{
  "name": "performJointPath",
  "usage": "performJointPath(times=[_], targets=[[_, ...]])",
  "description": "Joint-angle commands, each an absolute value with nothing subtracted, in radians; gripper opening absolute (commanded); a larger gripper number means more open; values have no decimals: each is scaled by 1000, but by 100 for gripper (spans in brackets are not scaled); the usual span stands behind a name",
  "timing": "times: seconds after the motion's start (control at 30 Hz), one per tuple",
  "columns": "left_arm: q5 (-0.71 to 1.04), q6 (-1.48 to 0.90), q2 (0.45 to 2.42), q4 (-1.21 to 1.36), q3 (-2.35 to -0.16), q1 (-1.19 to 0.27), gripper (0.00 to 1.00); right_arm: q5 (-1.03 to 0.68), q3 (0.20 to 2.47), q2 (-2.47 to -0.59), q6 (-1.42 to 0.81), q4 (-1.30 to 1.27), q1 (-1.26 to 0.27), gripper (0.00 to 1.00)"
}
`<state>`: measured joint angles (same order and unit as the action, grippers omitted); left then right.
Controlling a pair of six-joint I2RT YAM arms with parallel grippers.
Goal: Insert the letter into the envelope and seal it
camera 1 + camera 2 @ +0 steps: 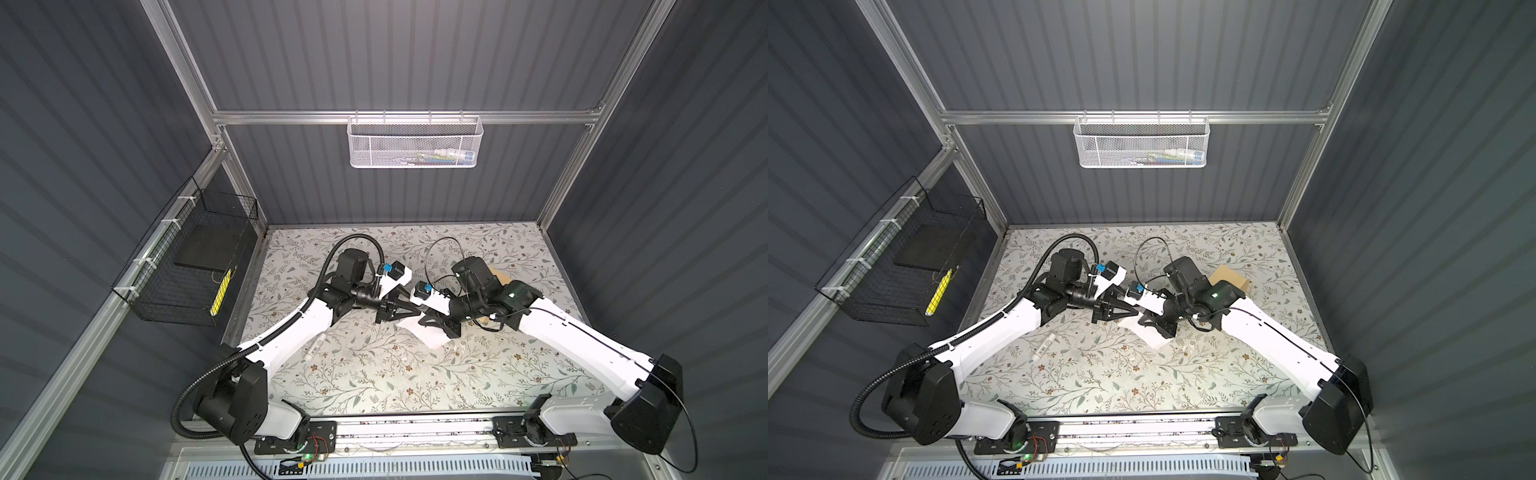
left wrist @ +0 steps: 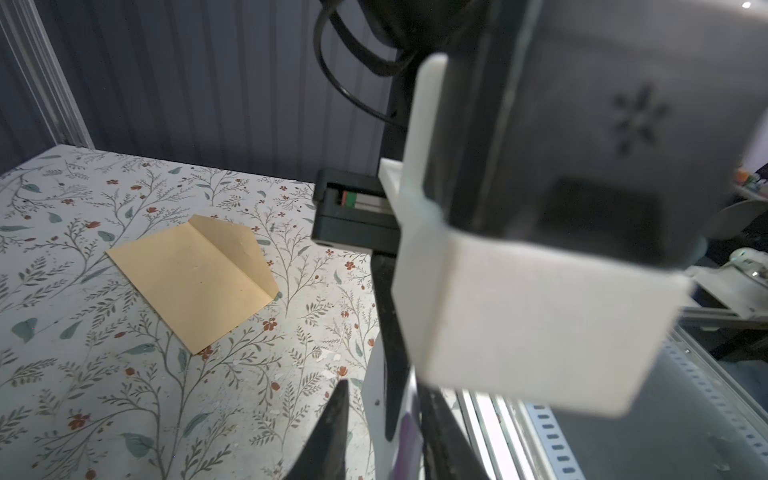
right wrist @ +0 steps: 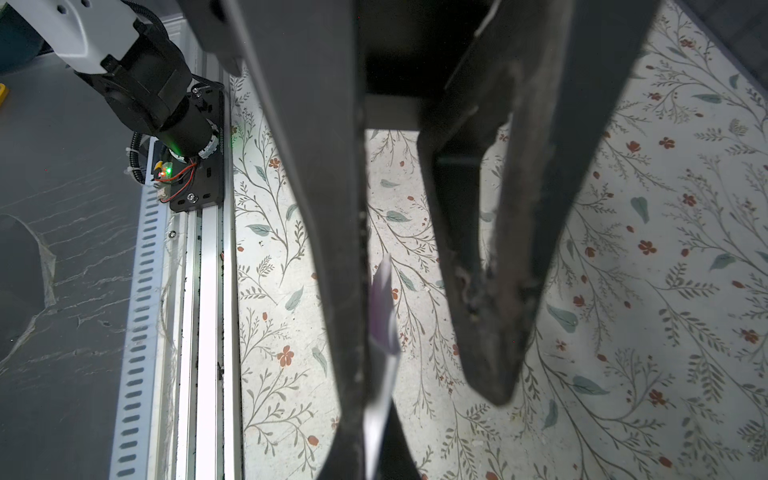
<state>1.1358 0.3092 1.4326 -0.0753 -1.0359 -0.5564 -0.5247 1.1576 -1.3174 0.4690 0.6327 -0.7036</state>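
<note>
The white letter point(image 1: 424, 337) point(image 1: 1152, 338) hangs above the middle of the table, with my right gripper point(image 1: 430, 322) point(image 3: 374, 440) shut on its edge. The right wrist view shows the sheet point(image 3: 382, 311) edge-on. My left gripper point(image 1: 417, 309) point(image 2: 382, 386) reaches in from the left and straddles the same sheet. One of its fingers point(image 3: 328, 249) lies against the paper and the other finger point(image 3: 490, 332) stands clear of it. The tan envelope point(image 2: 195, 278) lies flat on the table with its flap open. In both top views the right arm hides most of the envelope point(image 1: 500, 276) point(image 1: 1227, 278).
A small white stick point(image 1: 313, 348) point(image 1: 1045, 345) lies on the floral table beside the left arm. A white mesh basket point(image 1: 415, 141) hangs on the back wall and a black wire basket point(image 1: 187, 266) on the left wall. Small white scraps point(image 1: 459, 347) lie near the letter.
</note>
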Motion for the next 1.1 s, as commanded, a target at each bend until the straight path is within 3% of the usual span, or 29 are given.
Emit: performJointPath(times=[0.0, 0.07, 0.13, 0.23, 0.33, 0.5, 0.7, 1.07], targets=[[1177, 330, 1445, -109, -1073, -555, 13, -545, 1156, -1332, 466, 620, -702, 0], [1183, 332, 1450, -110, -1074, -555, 3, -545, 1153, -1331, 455, 612, -701, 0], [1162, 346, 1451, -127, -1074, -555, 0, -545, 1149, -1327, 432, 605, -701, 0], [1079, 357, 1436, -130, -1058, -554, 0, -550, 1146, -1313, 399, 598, -701, 19], [970, 354, 1421, -111, -1047, -554, 0, -553, 1139, -1287, 353, 581, -700, 49], [789, 343, 1367, -40, -999, -552, 0, -627, 1114, -1223, 202, 508, -671, 68], [761, 363, 1335, -45, -983, -533, 0, -672, 1109, -1151, -65, 400, -604, 77], [863, 351, 1316, 3, -965, -513, 0, -746, 1211, -1321, -120, 502, -559, 71]])
